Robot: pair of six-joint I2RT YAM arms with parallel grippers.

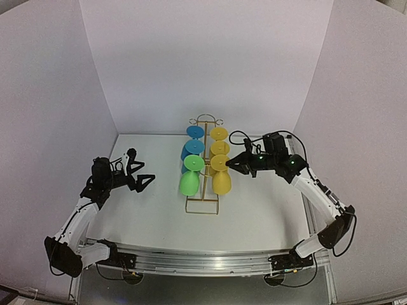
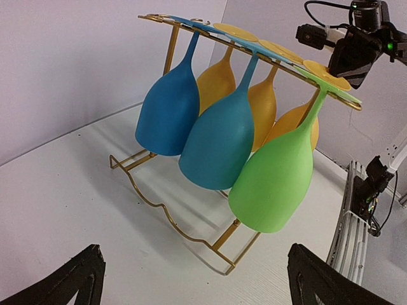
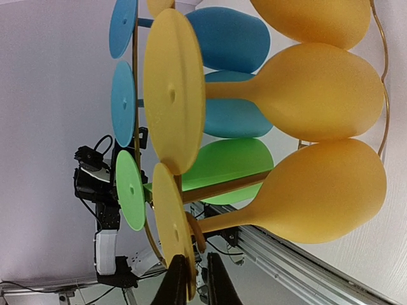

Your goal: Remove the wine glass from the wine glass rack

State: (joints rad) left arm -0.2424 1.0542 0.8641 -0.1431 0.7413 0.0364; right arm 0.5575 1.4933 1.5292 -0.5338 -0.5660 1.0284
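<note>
A gold wire rack (image 2: 170,51) is standing in the middle of a white tabletop (image 1: 152,216), with six glasses hanging upside down from it. The yellow glass (image 3: 331,190) is hanging by its foot at the rack's near right corner. The right claw (image 3: 193,279) is reaching in from the rack's right and is slightly open around the rim of that foot. The left claw (image 1: 141,170) is hovering left of the rack, spread wide and holding nothing. A green glass (image 1: 189,183) is hanging at the rack's near left corner.
</note>
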